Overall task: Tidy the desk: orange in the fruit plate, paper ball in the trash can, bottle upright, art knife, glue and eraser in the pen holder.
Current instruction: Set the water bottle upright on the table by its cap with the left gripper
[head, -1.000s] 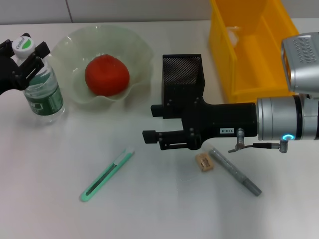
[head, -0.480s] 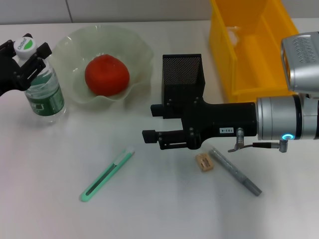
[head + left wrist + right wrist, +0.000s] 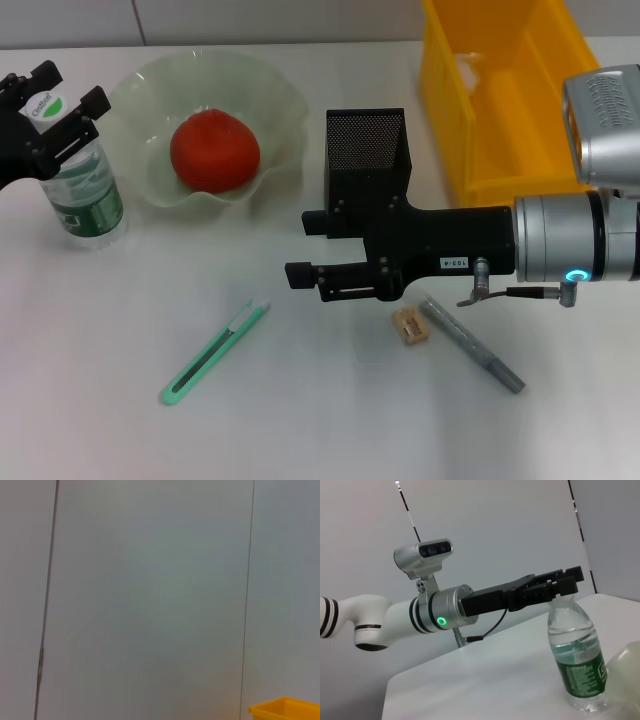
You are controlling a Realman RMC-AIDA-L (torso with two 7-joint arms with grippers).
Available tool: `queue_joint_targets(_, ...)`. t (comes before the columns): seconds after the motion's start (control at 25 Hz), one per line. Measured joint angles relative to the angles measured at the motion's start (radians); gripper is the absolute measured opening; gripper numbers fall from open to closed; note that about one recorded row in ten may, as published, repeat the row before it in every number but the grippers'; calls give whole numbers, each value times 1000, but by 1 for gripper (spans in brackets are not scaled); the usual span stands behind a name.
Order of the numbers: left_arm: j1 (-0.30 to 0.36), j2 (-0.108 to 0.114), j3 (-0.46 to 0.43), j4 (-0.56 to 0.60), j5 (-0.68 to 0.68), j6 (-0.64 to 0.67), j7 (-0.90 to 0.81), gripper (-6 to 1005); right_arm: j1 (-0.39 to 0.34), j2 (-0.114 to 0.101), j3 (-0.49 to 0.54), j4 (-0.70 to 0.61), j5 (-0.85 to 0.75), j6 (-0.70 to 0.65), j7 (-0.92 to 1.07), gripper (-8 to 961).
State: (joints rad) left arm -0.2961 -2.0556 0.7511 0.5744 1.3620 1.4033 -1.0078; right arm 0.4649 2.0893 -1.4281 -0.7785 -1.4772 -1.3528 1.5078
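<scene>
The clear bottle (image 3: pixel 82 180) with a green label stands upright at the table's left, also seen in the right wrist view (image 3: pixel 575 655). My left gripper (image 3: pixel 60 100) sits at its white cap (image 3: pixel 40 105), fingers open on either side. An orange (image 3: pixel 214 150) lies in the pale green fruit plate (image 3: pixel 275 90). My right gripper (image 3: pixel 305 250) hovers open and empty in front of the black mesh pen holder (image 3: pixel 365 140). On the table lie the green art knife (image 3: pixel 214 351), the tan eraser (image 3: pixel 410 325) and the grey glue stick (image 3: pixel 470 343). The paper ball is hidden.
The yellow trash can (image 3: pixel 500 100) stands at the back right, its corner in the left wrist view (image 3: pixel 285 707). My right forearm (image 3: pixel 560 250) spans the table's right side above the eraser and glue stick.
The bottle stands much as before. My left gripper is still at the cap and its fingers have spread. The right arm has not moved.
</scene>
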Motion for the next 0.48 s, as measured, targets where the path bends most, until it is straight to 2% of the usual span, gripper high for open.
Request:
queue_joint_targets(0.24,0,-3,-6,7,-6,16,0,674,0,0,0,1,0,0,0,728)
queue_joint_targets(0.48,-1,2,-45,22,-13,99,-3,688,0,0,0,1,0,1,0,728)
